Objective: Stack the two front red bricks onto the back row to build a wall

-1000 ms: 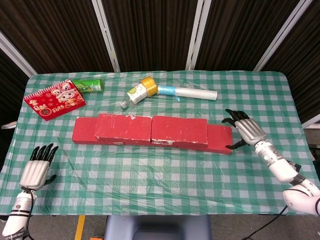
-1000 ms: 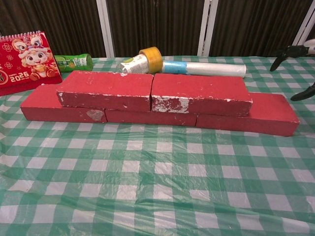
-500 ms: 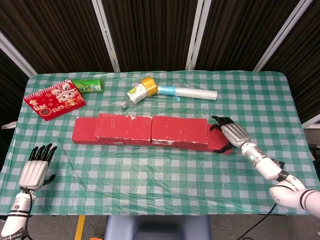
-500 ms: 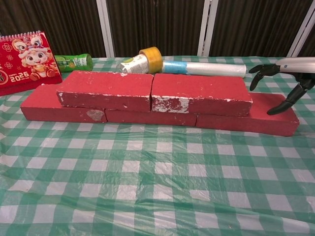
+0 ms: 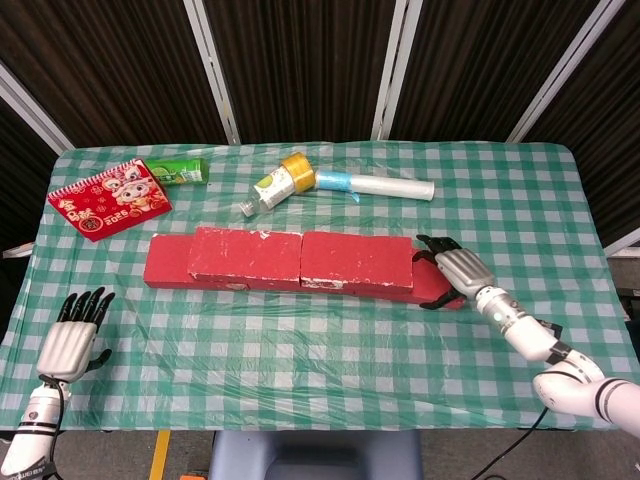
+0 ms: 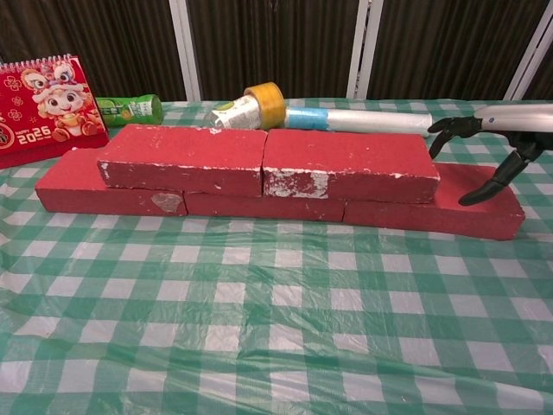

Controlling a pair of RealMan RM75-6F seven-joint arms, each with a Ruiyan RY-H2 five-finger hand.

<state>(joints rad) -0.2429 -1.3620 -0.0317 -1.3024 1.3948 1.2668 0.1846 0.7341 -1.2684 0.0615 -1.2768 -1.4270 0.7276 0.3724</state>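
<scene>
Near the table's (image 5: 330,330) right edge, the spread right hand (image 5: 452,270) touches the wall's (image 5: 300,260) end; the left hand (image 5: 72,340) rests splayed, empty.

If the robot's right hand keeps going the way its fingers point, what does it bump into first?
Probably the right-hand top brick. The right hand points left along the wall, over the bottom brick's end, though its exact height is hard to judge.

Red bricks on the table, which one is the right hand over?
The bottom-row brick at the right end, the one jutting out past the upper brick. The right hand is spread above it; the other bricks lie further left.
</scene>
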